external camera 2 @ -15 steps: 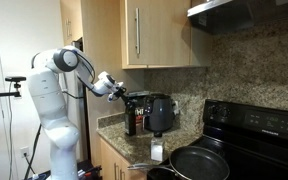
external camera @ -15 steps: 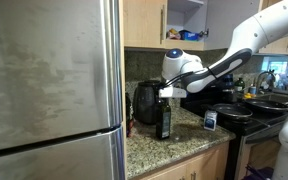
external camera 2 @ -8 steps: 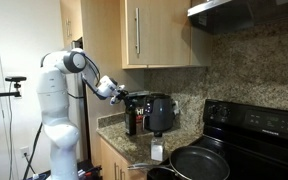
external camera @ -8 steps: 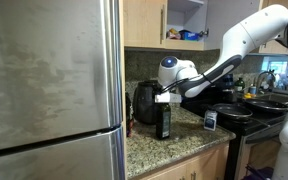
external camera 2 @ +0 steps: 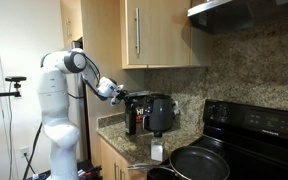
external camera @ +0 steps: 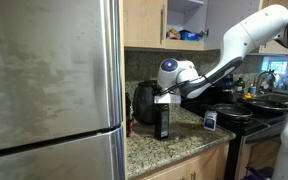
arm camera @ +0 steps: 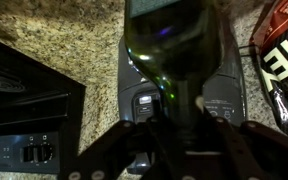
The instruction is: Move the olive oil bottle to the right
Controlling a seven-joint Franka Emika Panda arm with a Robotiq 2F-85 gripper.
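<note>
The olive oil bottle (external camera: pixel 163 121), slim and dark with a narrow neck, stands upright on the granite counter (external camera: pixel 184 140) just in front of the black air fryer (external camera: pixel 145 103). In both exterior views my gripper (external camera: pixel 163 97) sits at the bottle's top, shut on its neck. From the opposite side, the bottle (external camera 2: pixel 131 118) shows with the gripper (external camera 2: pixel 127 98) reaching in at a downward slant. In the wrist view the bottle (arm camera: pixel 172 40) fills the middle, and my gripper (arm camera: pixel 181 100) has its two dark fingers pressed against the neck on either side.
A steel fridge (external camera: pixel 49 90) walls off one side of the counter. A small blue-and-white box (external camera: pixel 210 119) stands near the counter's front edge beside the black stove (external camera 2: pixel 254 130), which carries a pan (external camera 2: pixel 199 162). Wooden cabinets (external camera 2: pixel 154 35) hang overhead.
The fingers have closed from wide open onto the bottle's neck. The arm settled slightly over the bottle, and the bottle has stayed where it was.
</note>
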